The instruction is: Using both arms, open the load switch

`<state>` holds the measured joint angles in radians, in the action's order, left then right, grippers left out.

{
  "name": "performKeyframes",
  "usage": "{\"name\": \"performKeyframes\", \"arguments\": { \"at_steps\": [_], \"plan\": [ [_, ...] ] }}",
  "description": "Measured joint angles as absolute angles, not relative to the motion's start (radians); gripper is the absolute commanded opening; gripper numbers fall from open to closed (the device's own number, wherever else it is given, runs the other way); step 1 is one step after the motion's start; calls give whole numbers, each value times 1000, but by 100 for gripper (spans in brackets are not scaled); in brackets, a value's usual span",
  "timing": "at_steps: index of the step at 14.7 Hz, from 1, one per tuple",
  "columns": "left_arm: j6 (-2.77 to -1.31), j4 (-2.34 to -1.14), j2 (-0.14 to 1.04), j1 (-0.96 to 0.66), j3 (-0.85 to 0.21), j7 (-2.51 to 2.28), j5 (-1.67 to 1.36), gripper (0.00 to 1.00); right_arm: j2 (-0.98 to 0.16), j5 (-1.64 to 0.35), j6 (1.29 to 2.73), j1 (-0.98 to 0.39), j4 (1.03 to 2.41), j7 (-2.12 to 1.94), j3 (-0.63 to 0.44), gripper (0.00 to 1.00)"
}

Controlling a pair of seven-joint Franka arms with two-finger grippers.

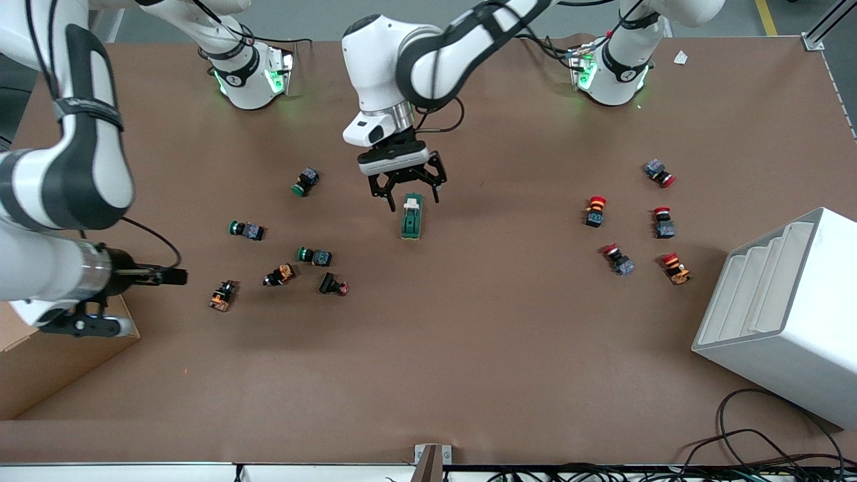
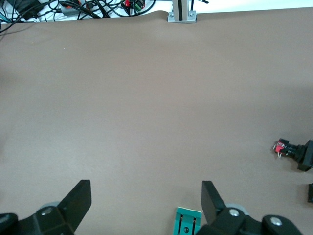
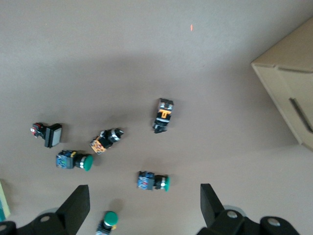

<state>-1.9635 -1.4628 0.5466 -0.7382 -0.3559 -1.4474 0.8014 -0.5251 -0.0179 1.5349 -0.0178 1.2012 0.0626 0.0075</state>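
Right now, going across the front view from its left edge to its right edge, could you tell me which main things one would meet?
Right gripper → cluster of green push buttons → load switch, with the open left gripper over it → red push buttons → white box.

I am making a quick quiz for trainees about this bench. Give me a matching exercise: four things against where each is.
Things:
1. load switch
2. left tool
3. right tool
4. white box

Places:
A. at the left arm's end of the table
B. open, over the load switch's lever end
C. mid-table, under the left tool
D. at the right arm's end, moving beside the green-capped buttons

Pairs: 1-C, 2-B, 3-D, 4-A
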Motion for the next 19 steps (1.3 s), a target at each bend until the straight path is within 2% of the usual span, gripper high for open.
{"name": "performKeyframes", "arguments": {
  "at_steps": [8,19],
  "plan": [
    [-1946,-1436,381,-480,-354,-980,458,100,-469,-17,1532,38,1202,16,9,100],
    [-1709,-1435,167,-64,-351,-351,170,100,-438,-19,1412,35,1171,16,23,100]
  ]
}}
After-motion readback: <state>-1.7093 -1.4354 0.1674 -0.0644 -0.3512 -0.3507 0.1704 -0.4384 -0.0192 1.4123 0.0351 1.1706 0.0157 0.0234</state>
